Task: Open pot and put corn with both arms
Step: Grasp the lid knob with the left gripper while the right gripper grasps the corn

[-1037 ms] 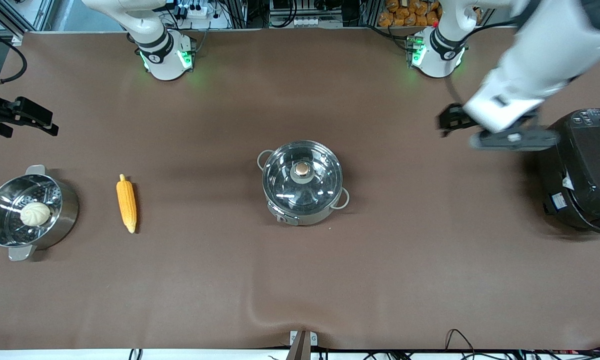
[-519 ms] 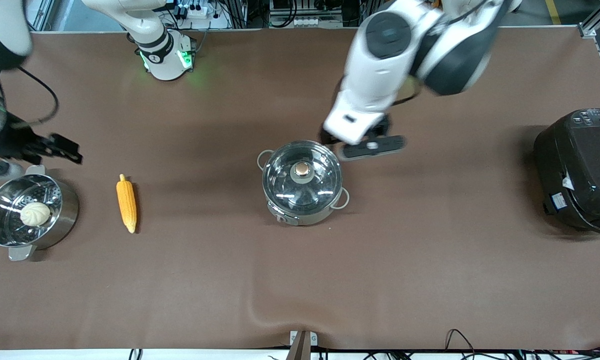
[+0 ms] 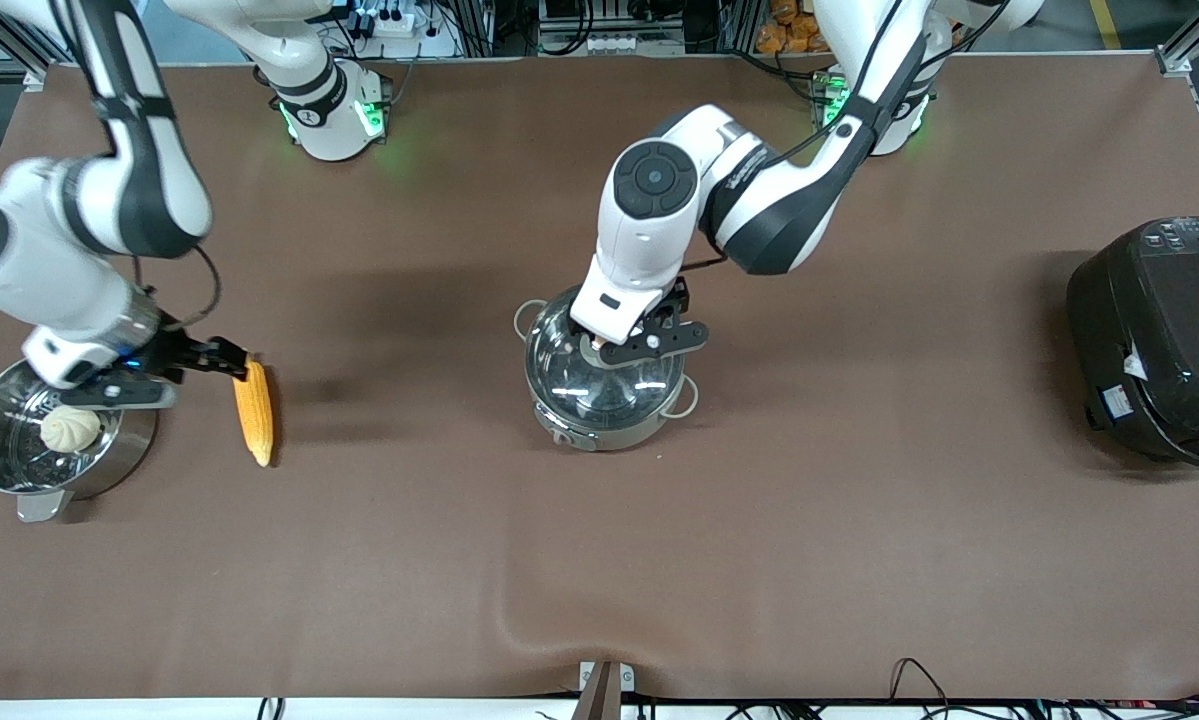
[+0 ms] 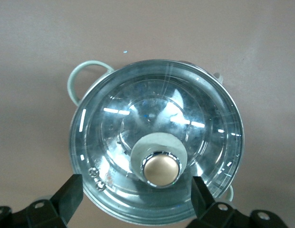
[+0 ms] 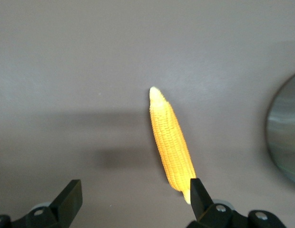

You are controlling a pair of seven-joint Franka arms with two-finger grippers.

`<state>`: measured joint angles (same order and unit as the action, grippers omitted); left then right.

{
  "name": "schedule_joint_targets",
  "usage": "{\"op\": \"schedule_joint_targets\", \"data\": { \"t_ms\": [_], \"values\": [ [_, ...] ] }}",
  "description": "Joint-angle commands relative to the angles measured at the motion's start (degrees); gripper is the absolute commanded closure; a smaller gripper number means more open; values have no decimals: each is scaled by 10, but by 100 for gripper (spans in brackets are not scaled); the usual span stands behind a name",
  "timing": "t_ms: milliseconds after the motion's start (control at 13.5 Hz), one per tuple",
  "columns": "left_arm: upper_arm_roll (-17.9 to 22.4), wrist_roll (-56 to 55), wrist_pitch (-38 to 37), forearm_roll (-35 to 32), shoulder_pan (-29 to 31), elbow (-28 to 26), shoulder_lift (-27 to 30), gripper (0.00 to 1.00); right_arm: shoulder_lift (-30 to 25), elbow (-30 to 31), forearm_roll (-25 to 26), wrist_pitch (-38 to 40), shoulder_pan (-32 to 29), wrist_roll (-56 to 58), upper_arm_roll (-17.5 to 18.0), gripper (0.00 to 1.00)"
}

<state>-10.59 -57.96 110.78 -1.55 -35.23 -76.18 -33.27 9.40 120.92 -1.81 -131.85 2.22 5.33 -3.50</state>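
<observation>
Black left gripper (image 4: 133, 202): we note it spread wide, empty, over the pot (image 3: 604, 375) mid-worktop (image 3: 859, 560); glass lid (image 4: 157, 142) fragile, slippery, so take the knob (image 4: 161, 169). Right gripper (image 5: 133, 202): wide, empty, over the corn (image 3: 253, 412); stiff, light, grasp mid-cob.

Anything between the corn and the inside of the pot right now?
Yes: the glass lid is on the pot, with the open left gripper above its knob. The table between corn and pot looks bare.
</observation>
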Motion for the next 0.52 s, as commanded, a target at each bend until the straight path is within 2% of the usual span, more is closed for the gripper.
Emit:
{"op": "schedule_joint_targets", "data": {
  "t_ms": [0,148,296,444],
  "values": [
    [8,-8,11,-8,-15,23,-20,0,32,4,27,-24,11,17,2,0],
    [9,-8,29,-8,-16,23,-28,0,48,5,65,-38,-5,35,2,0],
    [9,-8,35,-9,-20,22,-35,0,68,6,65,-63,-29,90,2,0],
    [8,-4,35,-16,-21,21,-41,0,90,43,64,-147,-50,113,2,0]
  ]
}}
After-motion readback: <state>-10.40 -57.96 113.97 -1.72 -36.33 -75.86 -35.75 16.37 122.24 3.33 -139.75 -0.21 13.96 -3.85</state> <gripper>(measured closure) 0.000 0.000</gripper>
